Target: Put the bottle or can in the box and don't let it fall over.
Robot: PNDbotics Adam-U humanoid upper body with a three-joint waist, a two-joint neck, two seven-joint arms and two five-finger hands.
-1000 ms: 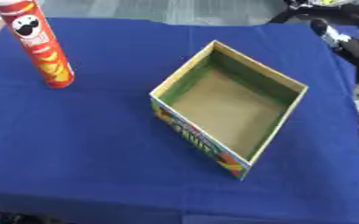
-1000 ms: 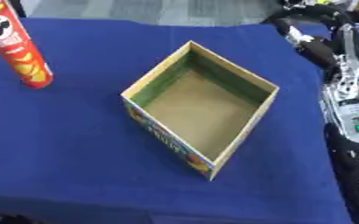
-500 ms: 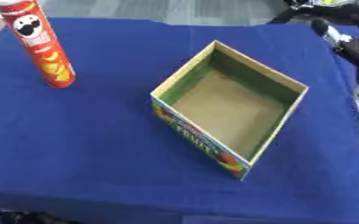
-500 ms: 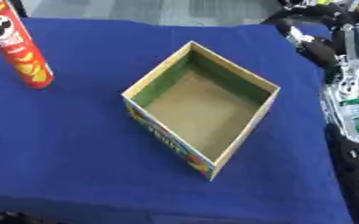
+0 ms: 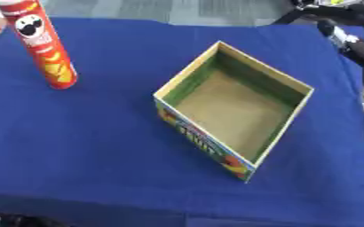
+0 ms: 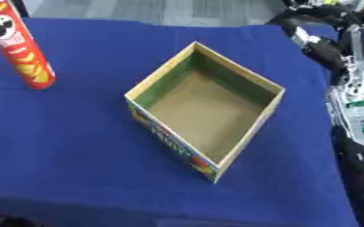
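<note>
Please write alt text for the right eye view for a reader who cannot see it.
An open, empty cardboard box sits mid-table on a blue cloth. A tall red chip can stands upright at the far left, apart from the box. A black robot arm runs along the right edge.

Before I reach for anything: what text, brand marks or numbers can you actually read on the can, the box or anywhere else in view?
Red chip can: a moustached cartoon face near its top; the lettering under it is too blurred to read.
Open cardboard box: large coloured letters along its near outer side, too blurred to read.
Blue tablecloth: no text.
Robot's right arm: green marks, no readable characters.
</note>
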